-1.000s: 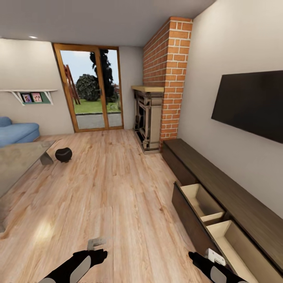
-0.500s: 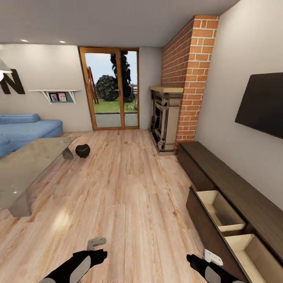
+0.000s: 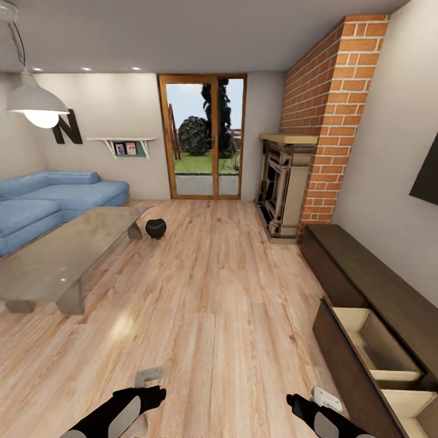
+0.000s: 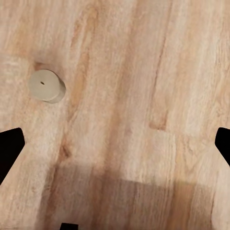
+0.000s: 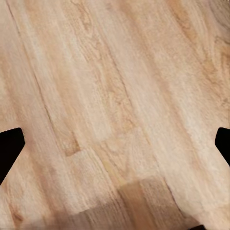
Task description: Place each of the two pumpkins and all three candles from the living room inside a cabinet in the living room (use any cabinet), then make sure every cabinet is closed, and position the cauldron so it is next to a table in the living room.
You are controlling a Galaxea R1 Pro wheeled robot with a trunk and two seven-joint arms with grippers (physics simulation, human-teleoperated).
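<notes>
We held both end effectors, left (image 4: 115, 143) and right (image 5: 115, 143), spread wide and empty above the floor (image 3: 201, 316). A candle (image 4: 46, 86) stood upright there; the cabinet (image 3: 371, 304) beside the fireplace (image 3: 283, 182) had drawers open.

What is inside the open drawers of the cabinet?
The nearer open drawers of the cabinet show only pale wood inside, no pumpkins or candles. The front panel hides their near bottoms.

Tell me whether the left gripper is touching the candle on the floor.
Apart. In the left wrist view, the candle stands alone on the floor planks, with bare wood between it and the open left gripper; neither dark fingertip reaches it.
</notes>
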